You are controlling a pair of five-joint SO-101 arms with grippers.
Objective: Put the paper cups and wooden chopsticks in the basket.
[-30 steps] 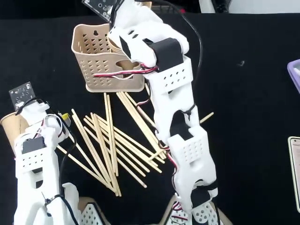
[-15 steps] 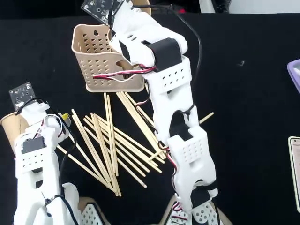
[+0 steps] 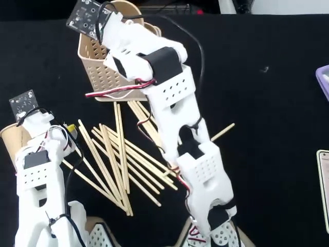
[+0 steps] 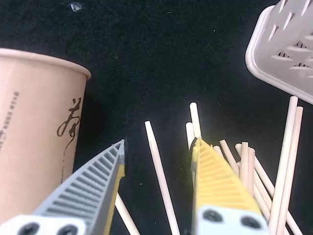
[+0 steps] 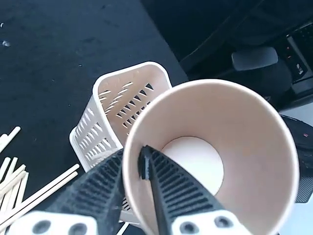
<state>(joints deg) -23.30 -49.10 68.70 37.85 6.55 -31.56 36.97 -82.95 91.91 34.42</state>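
Step in hand: we judge this the first cup's delivery, with one paper cup [image 5: 195,161] raised close to the basket [image 3: 100,72].
Right claw [image 5: 133,156]: pinching that cup's rim, one finger inside, one outside.
Left claw [image 4: 158,143]: spread above the wooden chopsticks [image 3: 118,159], a second cup [image 4: 34,122] just beside it.
Chopsticks: scattered across the black desk [image 3: 267,128].
Next move: we must centre the cup over the basket's mouth, then release.

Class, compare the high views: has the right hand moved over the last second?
Yes. The right hand, shut on the cup, has swung left in the high view, from over the basket's right part toward its left side. The basket stayed put.
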